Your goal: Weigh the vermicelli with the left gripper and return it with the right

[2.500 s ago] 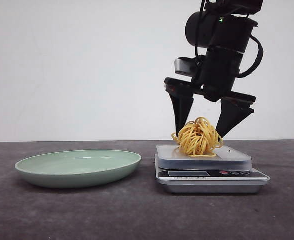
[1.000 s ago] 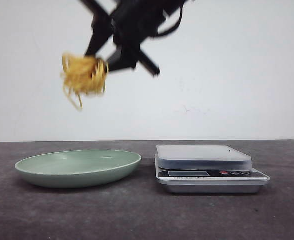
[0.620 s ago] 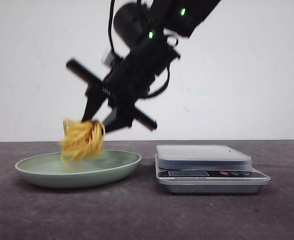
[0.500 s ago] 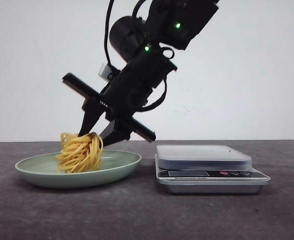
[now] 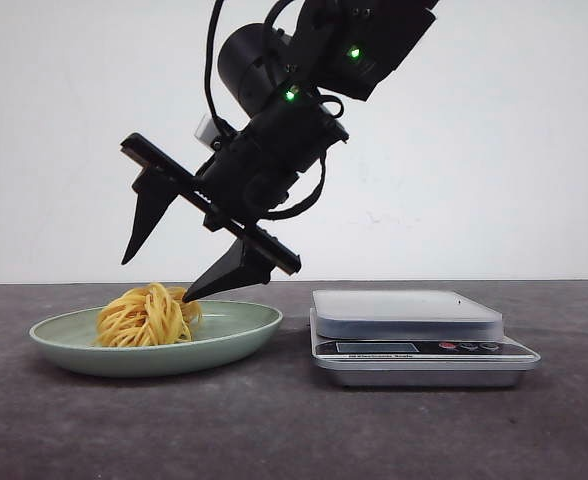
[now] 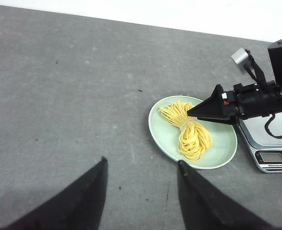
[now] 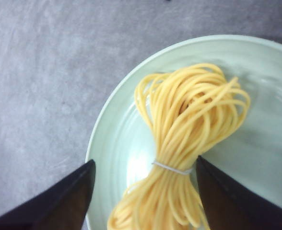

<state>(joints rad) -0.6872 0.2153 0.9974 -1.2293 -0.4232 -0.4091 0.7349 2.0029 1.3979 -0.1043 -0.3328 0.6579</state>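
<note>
The yellow vermicelli bundle, tied with a white band, lies in the pale green plate. My right gripper hangs tilted just above it, jaws wide open; one fingertip is right at the strands and the other stands clear above the plate. In the right wrist view the bundle lies between the spread fingers of the right gripper. My left gripper is open and empty over bare table, short of the plate and the bundle. It is out of the front view.
A silver kitchen scale with an empty platform stands on the dark grey table right of the plate; it also shows in the left wrist view. A white wall stands behind the table.
The right gripper lifted the vermicelli off the scale, carried it left, lowered it into the plate and opened. The bundle now lies loose in the plate.
</note>
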